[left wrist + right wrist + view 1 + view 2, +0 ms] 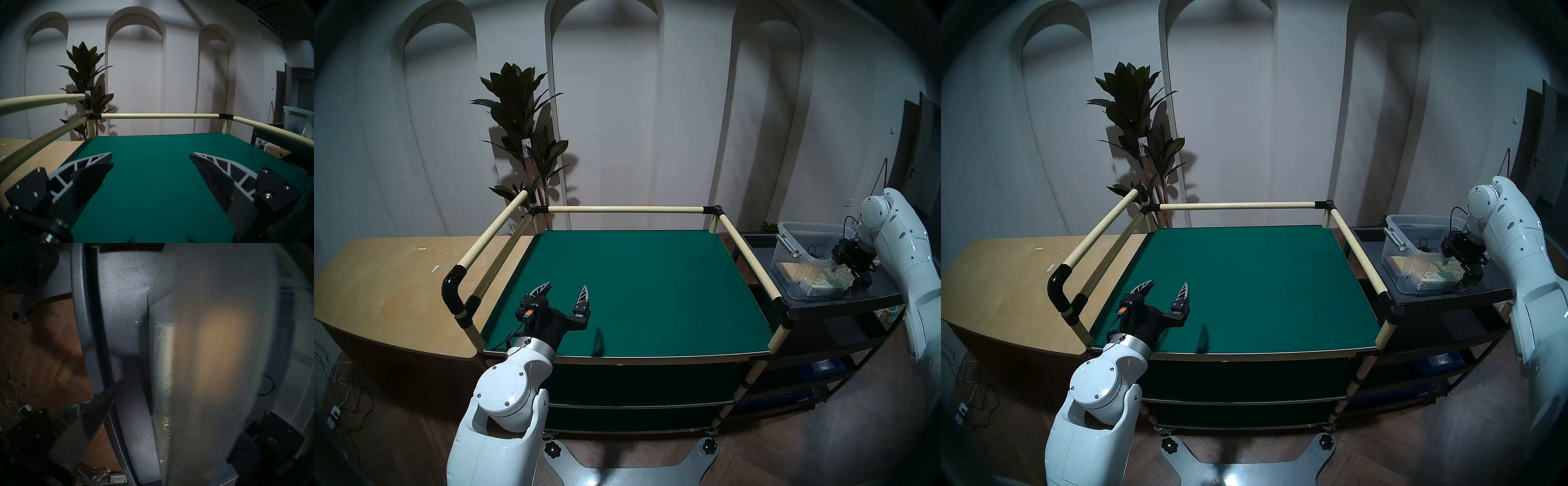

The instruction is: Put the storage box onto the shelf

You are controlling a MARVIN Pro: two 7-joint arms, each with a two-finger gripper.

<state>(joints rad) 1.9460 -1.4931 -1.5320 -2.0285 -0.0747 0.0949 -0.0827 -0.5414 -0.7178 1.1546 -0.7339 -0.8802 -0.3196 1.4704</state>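
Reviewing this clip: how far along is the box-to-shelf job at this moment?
Early stage. Done: nothing placed; the shelf has a bare green deck. In hand: the right gripper is down at the near end wall of the storage box, jaws open, not yet gripping; the box sits on the black cart. The left gripper hovers open over the deck. Left: grip, lift, carry over the rail, set down.

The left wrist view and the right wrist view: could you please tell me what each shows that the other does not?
Only the left wrist view shows the shelf with its green deck and cream rails, the potted plant and the open left gripper. Only the right wrist view shows the black cart's top and the wooden floor. Both show the storage box.
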